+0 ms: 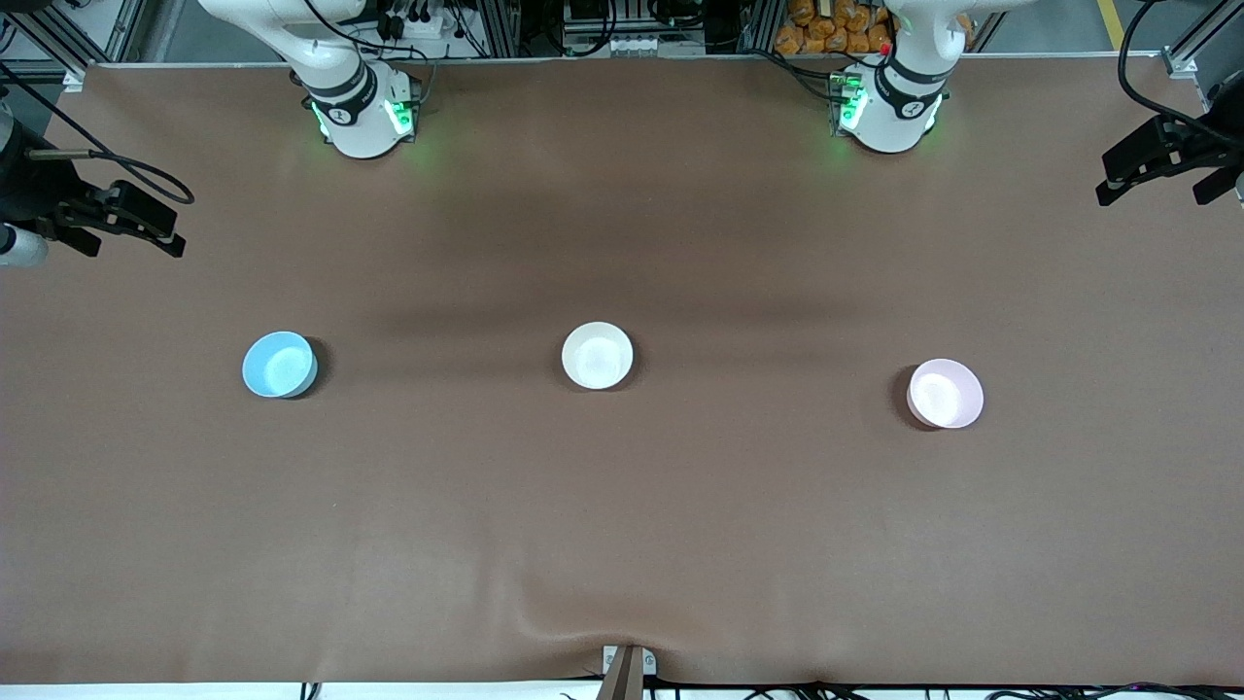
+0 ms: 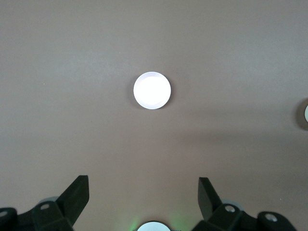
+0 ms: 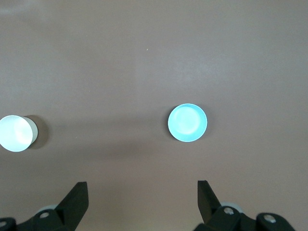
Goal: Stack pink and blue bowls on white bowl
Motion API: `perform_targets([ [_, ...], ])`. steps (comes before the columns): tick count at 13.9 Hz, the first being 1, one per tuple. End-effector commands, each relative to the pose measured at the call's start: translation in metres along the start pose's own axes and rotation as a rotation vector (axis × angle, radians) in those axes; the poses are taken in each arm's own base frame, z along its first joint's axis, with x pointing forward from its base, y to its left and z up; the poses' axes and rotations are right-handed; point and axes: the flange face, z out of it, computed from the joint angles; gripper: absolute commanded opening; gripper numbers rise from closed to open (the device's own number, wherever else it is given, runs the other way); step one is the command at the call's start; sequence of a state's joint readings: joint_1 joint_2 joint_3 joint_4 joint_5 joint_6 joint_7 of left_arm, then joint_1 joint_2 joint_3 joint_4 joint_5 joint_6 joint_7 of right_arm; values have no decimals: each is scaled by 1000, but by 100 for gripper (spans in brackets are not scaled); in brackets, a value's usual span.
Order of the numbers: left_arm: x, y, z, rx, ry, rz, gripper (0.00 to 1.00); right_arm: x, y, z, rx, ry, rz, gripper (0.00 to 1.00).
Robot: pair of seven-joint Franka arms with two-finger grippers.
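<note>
Three small bowls stand in a row on the brown table. The light blue bowl (image 1: 279, 365) is toward the right arm's end, the white bowl (image 1: 597, 356) is in the middle, and the pale pink bowl (image 1: 945, 393) is toward the left arm's end. None is stacked. My left gripper (image 2: 144, 185) is open and empty, high above the table, with the pink bowl (image 2: 152, 90) below it looking washed out and the white bowl (image 2: 305, 113) at the frame's edge. My right gripper (image 3: 143, 187) is open and empty, high over the table, above the blue bowl (image 3: 187, 122) and the white bowl (image 3: 17, 133).
Both arm bases (image 1: 362, 115) (image 1: 889, 107) stand along the table's back edge, and the hands are at the sides of the front view. My black grippers with cables hang over the table's two ends (image 1: 117, 214) (image 1: 1161, 156). The brown table cover (image 1: 622, 544) has a wrinkle near its front edge.
</note>
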State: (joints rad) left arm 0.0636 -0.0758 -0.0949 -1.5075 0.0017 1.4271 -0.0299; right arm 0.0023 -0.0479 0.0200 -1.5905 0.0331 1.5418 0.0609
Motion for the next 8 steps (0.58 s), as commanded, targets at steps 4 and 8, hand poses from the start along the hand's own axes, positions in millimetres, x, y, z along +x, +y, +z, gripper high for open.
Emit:
perform_targets([
  [4,4,0,3,-15,-8,19,100,-2,-1,-6,-8,17,7,100],
  [8,15,-1,1,-35,3,14,100,-2,0,-4,-8,12,9,100],
])
